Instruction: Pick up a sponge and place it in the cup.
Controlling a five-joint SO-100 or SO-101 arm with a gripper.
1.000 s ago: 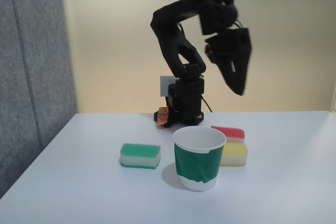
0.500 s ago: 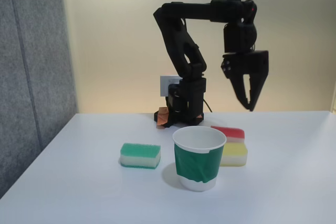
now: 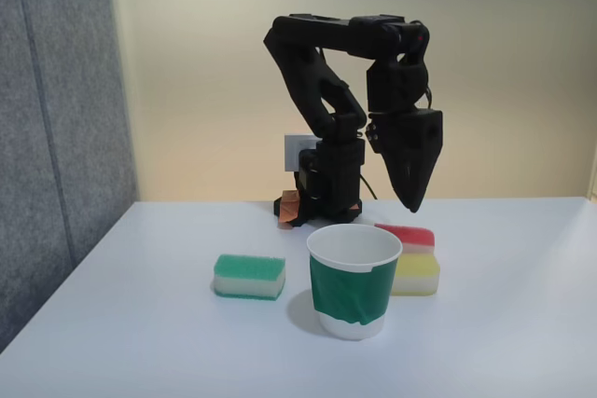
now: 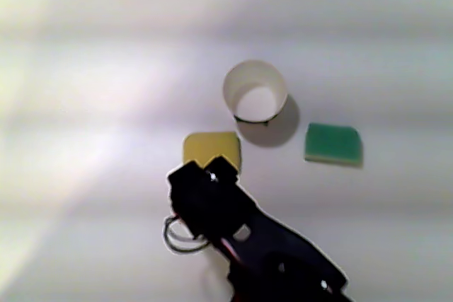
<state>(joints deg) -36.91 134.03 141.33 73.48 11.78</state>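
Note:
The sponge (image 3: 407, 234), red on top with a white layer, lies on the table right of the cup in the fixed view, just behind a yellow sponge. The cup (image 3: 350, 291) is white paper with a dark green band and stands upright and empty in front of the arm; from above its rim (image 4: 226, 93) shows as a ring. My gripper (image 3: 411, 204) points straight down a short way above the red sponge, its fingers drawn to one point with nothing in them. In the other view the gripper (image 4: 205, 175) covers the red sponge.
A yellow sponge (image 3: 416, 273) (image 4: 211, 149) lies right of the cup in the fixed view. A green-and-white sponge (image 3: 249, 277) (image 4: 333, 144) lies on the cup's other side. The arm's base (image 3: 326, 184) stands at the back of the white table (image 3: 140, 323). A grey partition (image 3: 56, 137) borders the left.
The gripper has rolled about its wrist, shifted left and sunk a little, so its tip now hangs over the red sponge. Cup and sponges have not moved.

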